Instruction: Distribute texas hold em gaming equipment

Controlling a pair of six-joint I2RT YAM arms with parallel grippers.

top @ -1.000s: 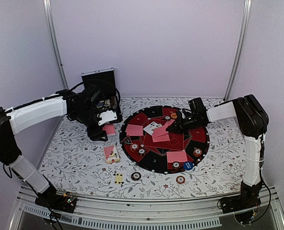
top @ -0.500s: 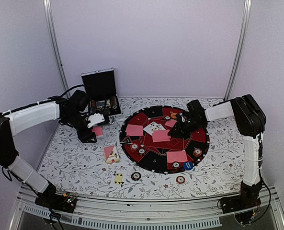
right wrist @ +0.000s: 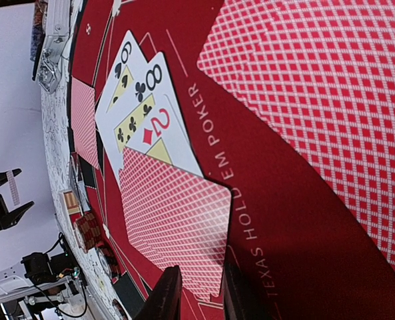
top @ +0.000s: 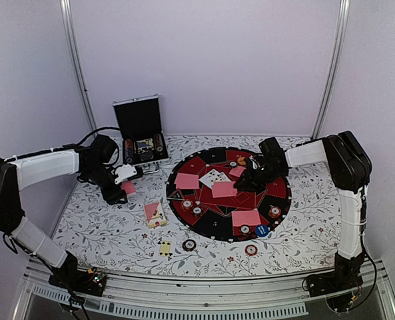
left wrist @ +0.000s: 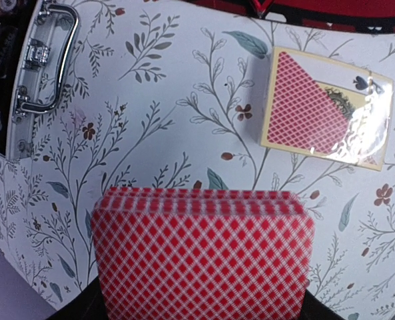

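On the flowered table we see the round poker mat, with the open black case behind its left side. Our left hand hangs over the table left of the mat and pinches the deck of cards, just left of the small card box. Our right hand hovers low over the mat with its fingers slightly spread at a face-down card, beside three face-up cards, and loose chips lie nearby.
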